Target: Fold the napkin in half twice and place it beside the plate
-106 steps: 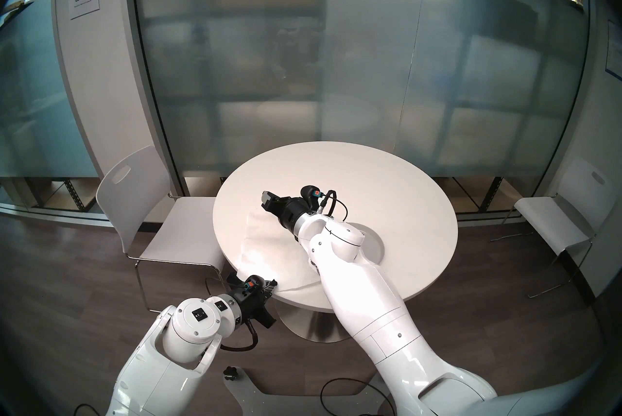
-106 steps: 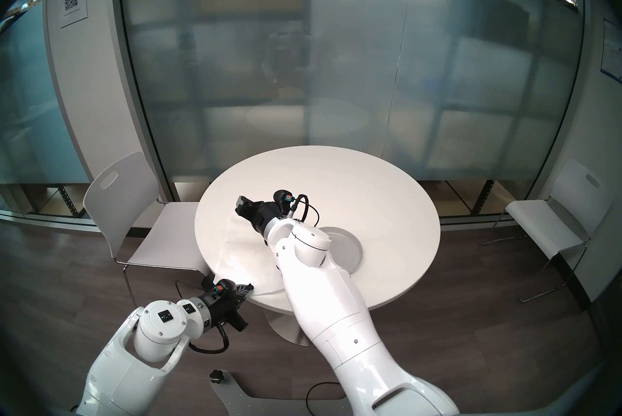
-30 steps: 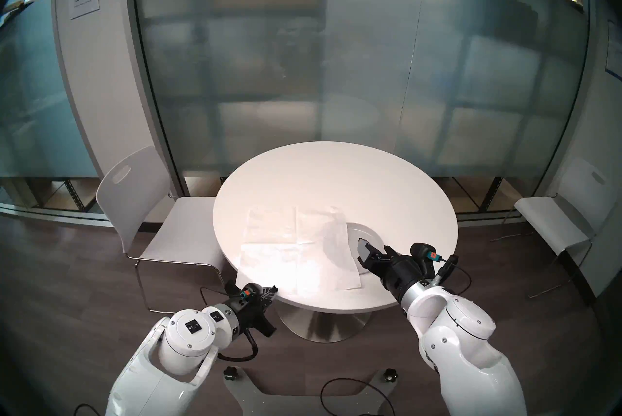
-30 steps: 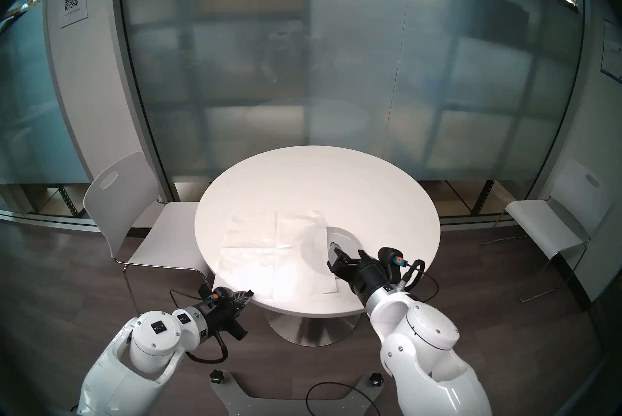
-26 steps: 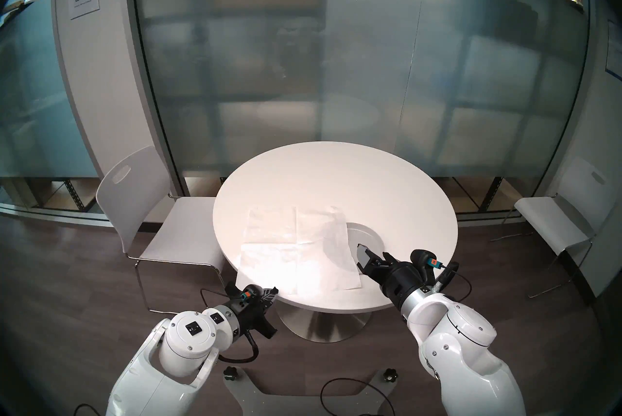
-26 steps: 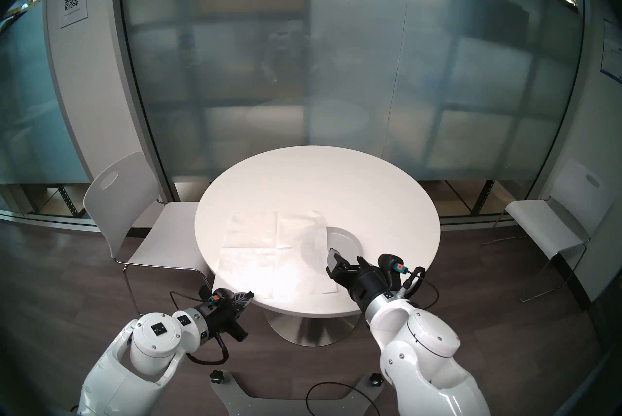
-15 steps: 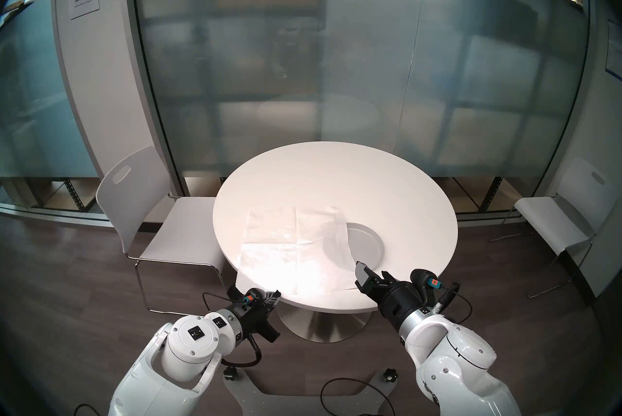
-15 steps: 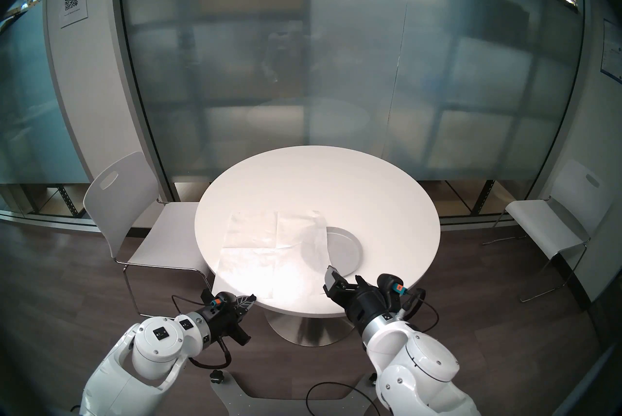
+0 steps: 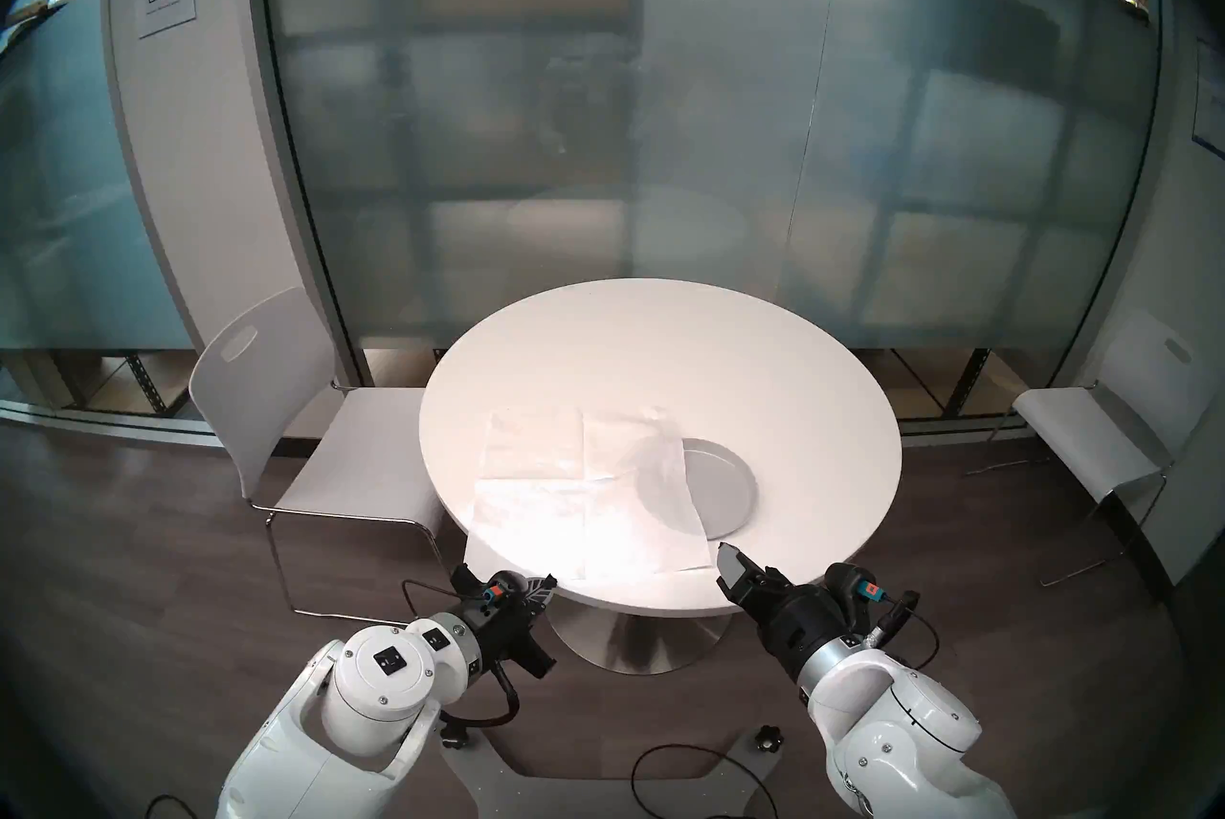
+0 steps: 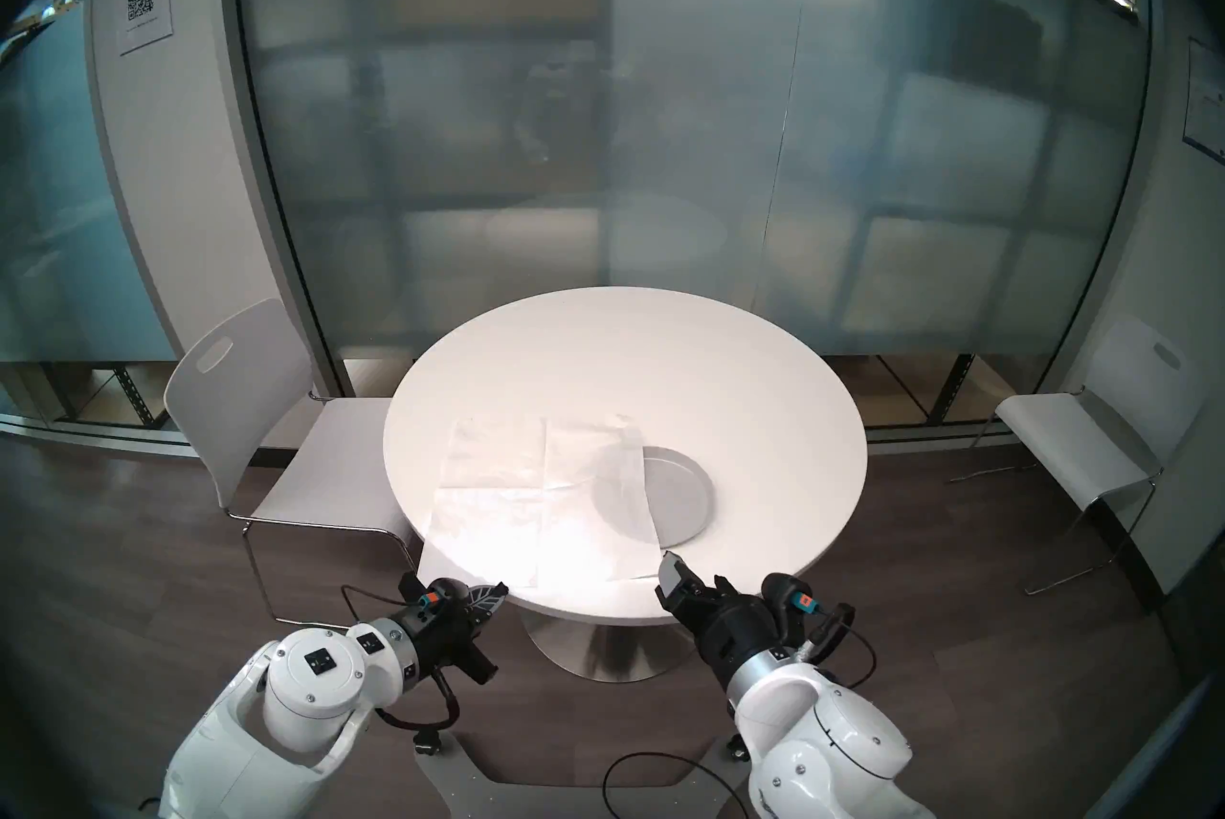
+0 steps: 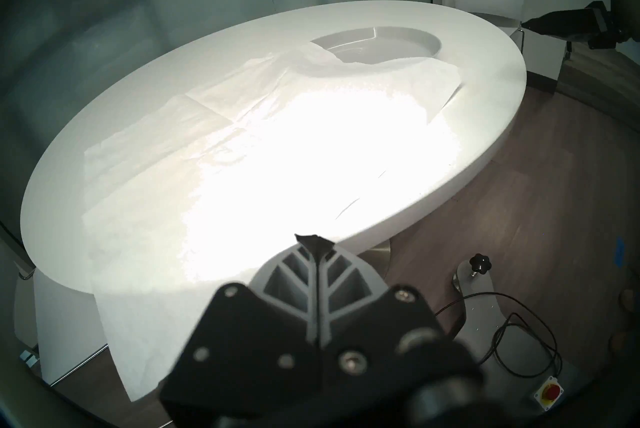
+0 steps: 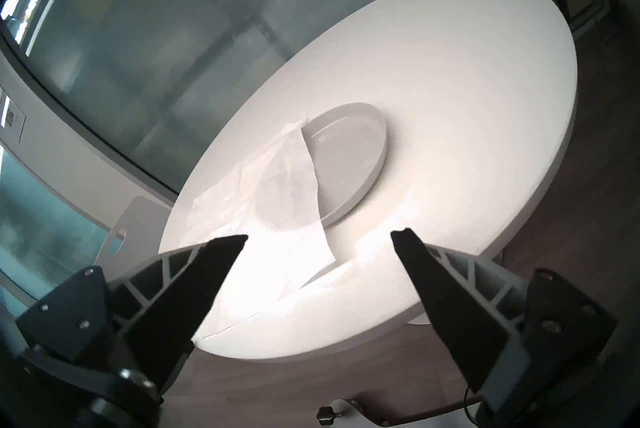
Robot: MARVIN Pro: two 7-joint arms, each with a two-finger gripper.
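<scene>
White napkin (image 9: 570, 493), slightly see-through, on a white round table (image 9: 762, 373). Plate (image 9: 726, 483) is plain light grey. Floor's (image 9: 132, 566) dark brown wood.

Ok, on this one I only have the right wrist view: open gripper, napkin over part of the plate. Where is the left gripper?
Observer: At the near edge of the table. The left gripper is shut, and glare hides whether it pinches anything.
Operator: Is the napkin wholly on the table?
Observer: No. The left wrist view shows a corner of the napkin hanging over the edge.
Operator: Folded yet?
Observer: No. The head view shows it spread open, creased into four quarters.
</scene>
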